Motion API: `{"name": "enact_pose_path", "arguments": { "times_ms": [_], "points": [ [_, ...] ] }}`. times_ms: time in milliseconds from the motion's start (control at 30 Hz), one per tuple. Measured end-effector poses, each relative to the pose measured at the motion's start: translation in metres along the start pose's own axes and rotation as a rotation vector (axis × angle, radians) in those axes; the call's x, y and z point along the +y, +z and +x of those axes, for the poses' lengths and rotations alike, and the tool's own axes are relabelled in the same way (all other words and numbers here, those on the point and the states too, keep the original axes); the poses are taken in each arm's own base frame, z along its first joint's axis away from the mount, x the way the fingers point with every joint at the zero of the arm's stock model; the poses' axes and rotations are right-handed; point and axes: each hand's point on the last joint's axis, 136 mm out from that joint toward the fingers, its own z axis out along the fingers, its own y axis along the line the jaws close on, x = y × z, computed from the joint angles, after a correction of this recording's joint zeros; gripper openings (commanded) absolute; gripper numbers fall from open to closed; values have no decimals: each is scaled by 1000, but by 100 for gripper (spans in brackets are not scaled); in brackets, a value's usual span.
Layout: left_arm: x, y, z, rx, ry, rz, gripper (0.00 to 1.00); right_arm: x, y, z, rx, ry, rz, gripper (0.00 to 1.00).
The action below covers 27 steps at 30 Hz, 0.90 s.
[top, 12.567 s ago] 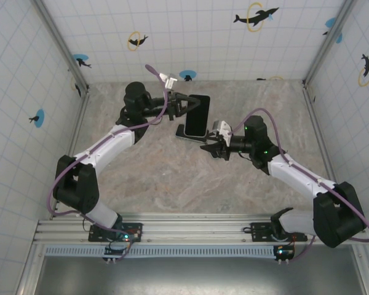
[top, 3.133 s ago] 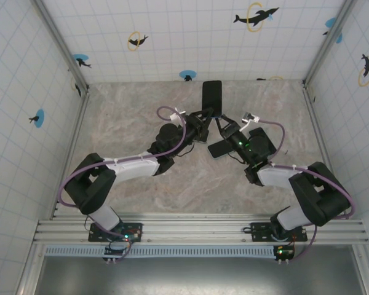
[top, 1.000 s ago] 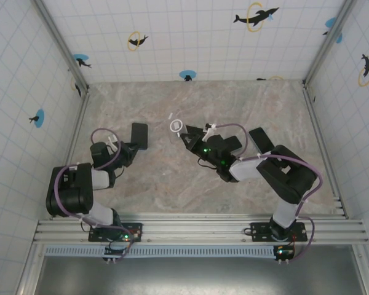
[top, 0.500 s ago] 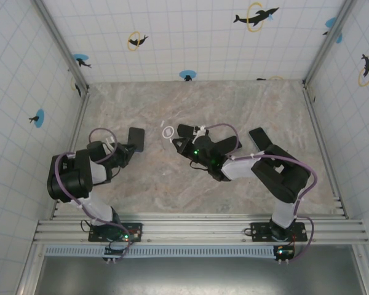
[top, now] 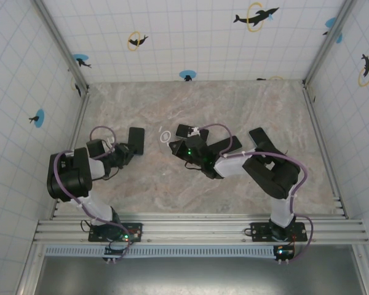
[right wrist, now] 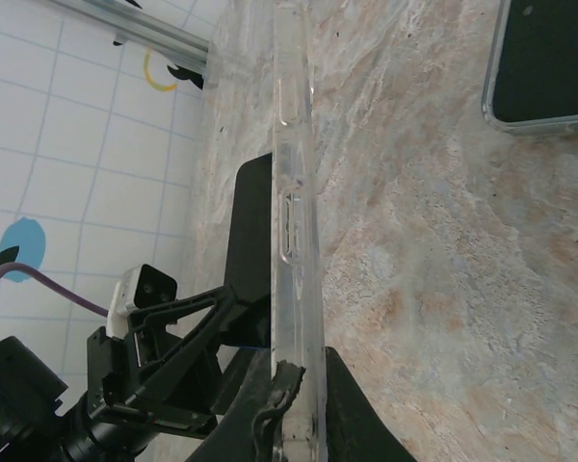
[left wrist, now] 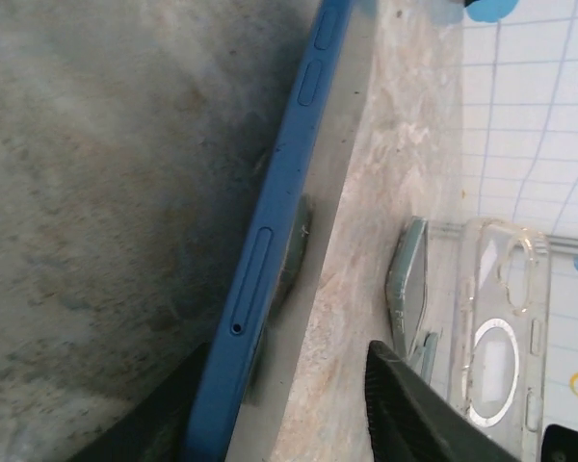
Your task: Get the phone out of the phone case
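Three seconds ago both arms held the cased phone up at the centre; since then the two have come apart. The phone (top: 136,140) is now left of centre, at the left gripper (top: 123,150); whether its jaws pinch it I cannot tell. The right gripper (right wrist: 303,390) has its jaws pinching the empty, clear phone case (right wrist: 291,192), near the phone's right. The extraction looks done, with only setting down left.
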Motion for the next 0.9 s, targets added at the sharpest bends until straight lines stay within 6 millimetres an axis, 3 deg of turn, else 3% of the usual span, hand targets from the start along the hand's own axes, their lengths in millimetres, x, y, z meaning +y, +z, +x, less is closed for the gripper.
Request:
{"name": "enact_pose_path", "arguments": {
  "times_ms": [333,667,900],
  "points": [
    [0,-9,-7,-1,97,-54,60,-15,13,16,4,13,41,5],
    [3,-16,-8,31,237,-142,66,6,34,19,-24,21,17,10],
    [7,-21,-7,40,300,-190,67,0,53,29,-30,17,58,12]
  ]
}}
